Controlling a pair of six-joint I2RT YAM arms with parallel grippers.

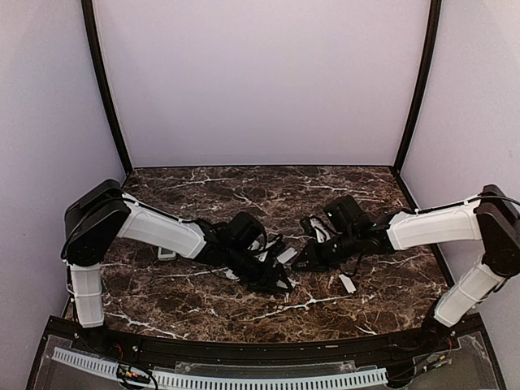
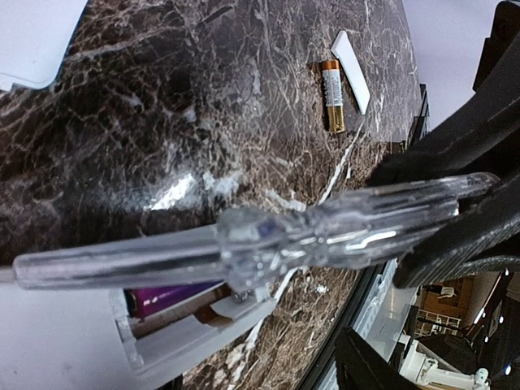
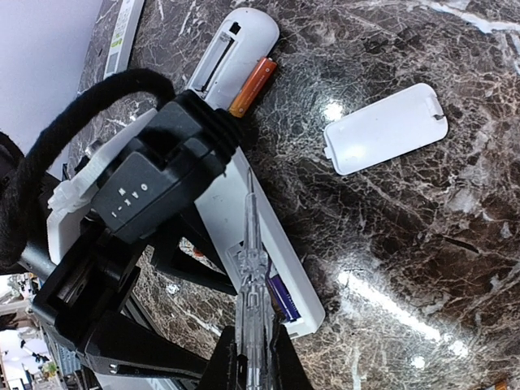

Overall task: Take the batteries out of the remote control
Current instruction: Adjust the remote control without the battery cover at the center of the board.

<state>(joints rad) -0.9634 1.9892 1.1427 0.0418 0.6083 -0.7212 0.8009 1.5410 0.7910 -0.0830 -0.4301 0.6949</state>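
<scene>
The right gripper [image 3: 252, 366] is clamped on a clear pick [image 3: 250, 244]. Close ahead of it, just beside the pick's shaft, a purple battery [image 3: 282, 294] lies lengthwise in the open bay of the remote [image 3: 221, 221]. The left gripper [image 1: 276, 281] sits over the remote, and its jaws stand partly open.

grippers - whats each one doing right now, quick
Left gripper: partly open; it sits over the remote.
Right gripper: closed, holding a clear tool.
</scene>
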